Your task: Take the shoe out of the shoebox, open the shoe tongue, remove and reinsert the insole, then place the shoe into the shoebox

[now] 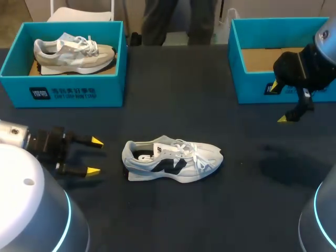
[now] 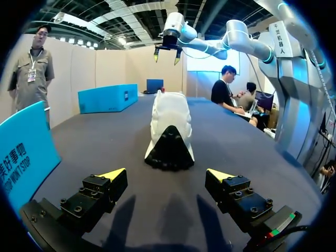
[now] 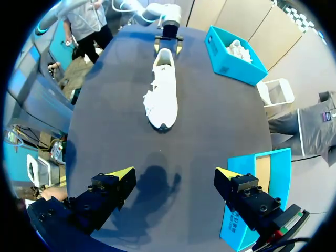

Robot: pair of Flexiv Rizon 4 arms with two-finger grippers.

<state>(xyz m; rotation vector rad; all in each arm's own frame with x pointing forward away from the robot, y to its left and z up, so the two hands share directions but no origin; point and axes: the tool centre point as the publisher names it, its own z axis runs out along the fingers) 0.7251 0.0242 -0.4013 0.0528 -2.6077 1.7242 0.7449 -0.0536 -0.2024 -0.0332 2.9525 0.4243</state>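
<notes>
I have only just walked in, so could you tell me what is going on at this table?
The white shoe stands on the table between the two arms, outside both boxes. The left gripper is open just behind its heel, not touching it. The right gripper is open too, near the right shoebox, whose visible floor is bare. The left shoebox holds a beige shoe.

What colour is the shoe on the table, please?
The shoe is white with black markings; head view best.
</notes>
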